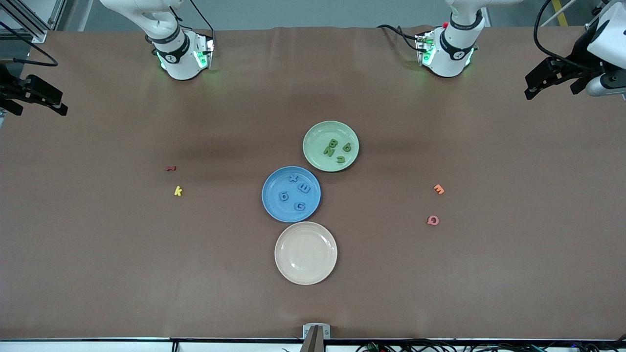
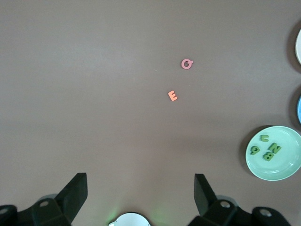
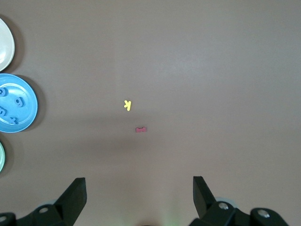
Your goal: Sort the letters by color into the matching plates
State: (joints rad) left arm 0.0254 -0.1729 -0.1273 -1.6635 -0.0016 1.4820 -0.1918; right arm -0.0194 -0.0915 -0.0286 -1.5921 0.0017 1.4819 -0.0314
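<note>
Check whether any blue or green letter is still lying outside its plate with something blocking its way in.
None is. Four green letters lie in the green plate, four blue letters in the blue plate. Both pincers, left and right, wait open at the table's ends.

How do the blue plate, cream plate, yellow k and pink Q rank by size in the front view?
1. cream plate and blue plate: look about alike; the cream one shows slightly larger, but it lies nearer the camera.
2. pink Q.
3. yellow k, slightly smaller.
</note>
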